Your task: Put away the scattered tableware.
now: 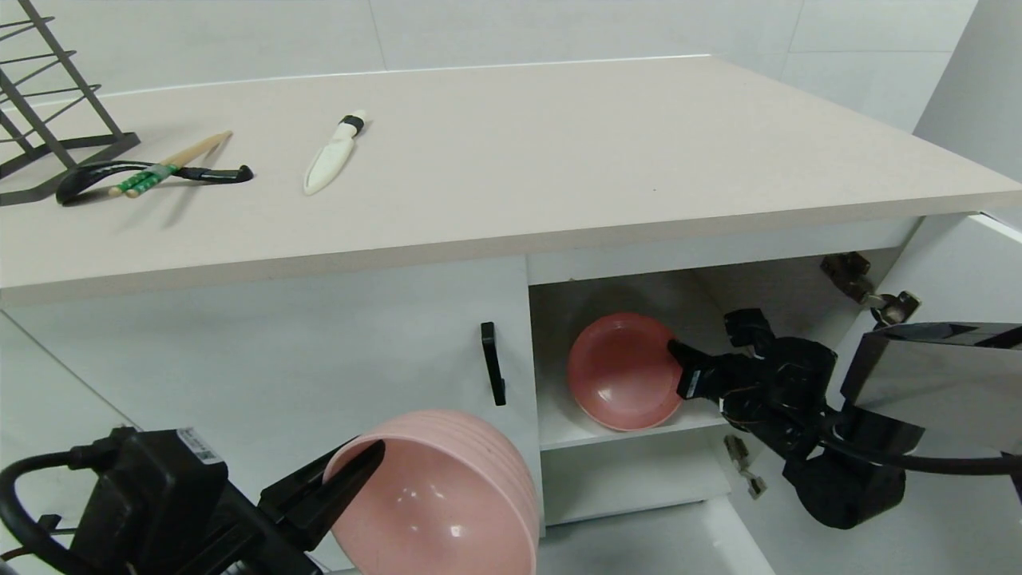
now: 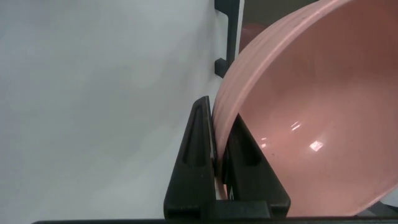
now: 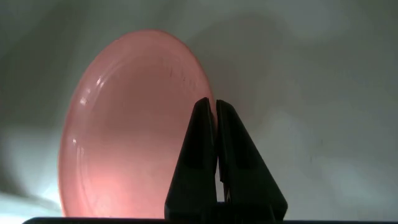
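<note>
- Pink ribbed bowl [image 1: 447, 495], nearest, tilts on its side before the closed white cabinet door [image 1: 319, 359], its rim pinched in the left hand [image 2: 219, 115].
- Round pink plate [image 1: 619, 375] stands leaning on the open cabinet's upper shelf [image 1: 559, 435]; the right hand [image 1: 675, 349] is closed on its rim.
- Farther, on the table [image 1: 599, 152]: a white utensil with black band [image 1: 331, 156], and wooden chopsticks [image 1: 172, 166] lying across a black spoon [image 1: 80, 180].
</note>
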Robot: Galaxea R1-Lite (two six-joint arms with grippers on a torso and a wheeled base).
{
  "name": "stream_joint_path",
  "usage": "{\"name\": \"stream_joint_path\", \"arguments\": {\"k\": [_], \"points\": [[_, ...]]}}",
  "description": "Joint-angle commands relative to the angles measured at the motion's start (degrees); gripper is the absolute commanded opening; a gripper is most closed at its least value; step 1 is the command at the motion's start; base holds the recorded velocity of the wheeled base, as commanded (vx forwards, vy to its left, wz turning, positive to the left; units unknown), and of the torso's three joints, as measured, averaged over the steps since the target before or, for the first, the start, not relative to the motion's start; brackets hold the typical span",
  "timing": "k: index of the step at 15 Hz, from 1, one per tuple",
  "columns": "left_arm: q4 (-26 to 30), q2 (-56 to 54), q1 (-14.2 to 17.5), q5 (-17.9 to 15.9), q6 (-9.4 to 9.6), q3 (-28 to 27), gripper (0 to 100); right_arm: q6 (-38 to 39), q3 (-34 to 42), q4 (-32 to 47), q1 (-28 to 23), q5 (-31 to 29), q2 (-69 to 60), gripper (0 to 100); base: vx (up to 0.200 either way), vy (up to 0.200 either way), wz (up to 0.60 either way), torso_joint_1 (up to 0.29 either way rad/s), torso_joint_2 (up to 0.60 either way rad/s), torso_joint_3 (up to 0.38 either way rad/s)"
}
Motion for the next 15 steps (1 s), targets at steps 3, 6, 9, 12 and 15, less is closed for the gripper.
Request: {"name": "stream_joint_path", "arguments": {"k": [3,6,9,12,15], "points": [[0.0,0.2,0.0,-0.1,-0.03,0.0,0,0.0,-2.0,0.0,-0.5,-0.4,3.4,0,0.000,0.000,0.00,0.000,0.00,0.000],[0.0,0.3,0.0,-0.1,-0.03,0.0,0,0.0,-2.3,0.0,-0.5,-0.4,3.5,0,0.000,0.000,0.00,0.000,0.00,0.000],[-0.1,0.8,0.0,-0.1,-0.12,0.0,0,0.0,-3.3,0.0,-0.5,-0.5,4.3,100,0.000,0.000,0.00,0.000,0.00,0.000],[-0.1,1.2,0.0,-0.2,-0.38,0.0,0,-0.2,-2.0,0.0,-0.9,-1.7,2.0,100,0.000,0.000,0.00,0.000,0.00,0.000],[-1.9,2.0,0.0,-0.2,0.32,-0.2,0,-0.9,12.6,0.0,0.6,-3.3,-12.3,100,0.000,0.000,0.00,0.000,0.00,0.000]]}}
